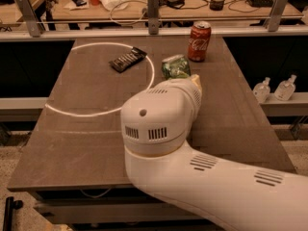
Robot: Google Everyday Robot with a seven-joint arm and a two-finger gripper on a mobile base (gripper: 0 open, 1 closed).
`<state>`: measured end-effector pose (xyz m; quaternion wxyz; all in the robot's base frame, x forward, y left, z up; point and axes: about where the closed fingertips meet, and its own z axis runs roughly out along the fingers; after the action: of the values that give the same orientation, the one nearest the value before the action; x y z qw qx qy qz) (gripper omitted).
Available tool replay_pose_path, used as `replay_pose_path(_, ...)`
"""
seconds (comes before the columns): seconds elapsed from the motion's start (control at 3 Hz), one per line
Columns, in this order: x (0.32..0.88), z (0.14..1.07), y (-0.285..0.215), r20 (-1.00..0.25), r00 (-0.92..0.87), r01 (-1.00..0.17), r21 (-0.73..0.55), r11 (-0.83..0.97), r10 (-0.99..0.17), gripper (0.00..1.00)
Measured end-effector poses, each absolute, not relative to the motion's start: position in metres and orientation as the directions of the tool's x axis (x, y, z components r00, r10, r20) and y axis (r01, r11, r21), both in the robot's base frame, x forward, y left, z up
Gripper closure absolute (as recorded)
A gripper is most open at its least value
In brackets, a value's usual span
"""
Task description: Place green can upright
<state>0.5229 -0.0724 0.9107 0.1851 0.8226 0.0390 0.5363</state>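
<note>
The thick white plastic robot arm (216,186) comes in from the bottom right corner. It bends at a big round white joint (153,124) with little air slots on it. From there a shorter white part (180,94) reaches away from me. The gripper (195,81) sits at its far tip, mostly hidden, with only a small cream bit peeking out.
</note>
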Motion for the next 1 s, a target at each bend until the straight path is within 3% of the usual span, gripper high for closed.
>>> replay_pose_path(0.67, 0.5153, 0.9059, -0.0715, 0.928, 0.366, -0.283, 0.184, -0.941, 0.071, 1.00)
replay_pose_path(1.0, 0.5154, 0.9057, -0.0714, 0.928, 0.366, -0.282, 0.184, -0.942, 0.071, 1.00)
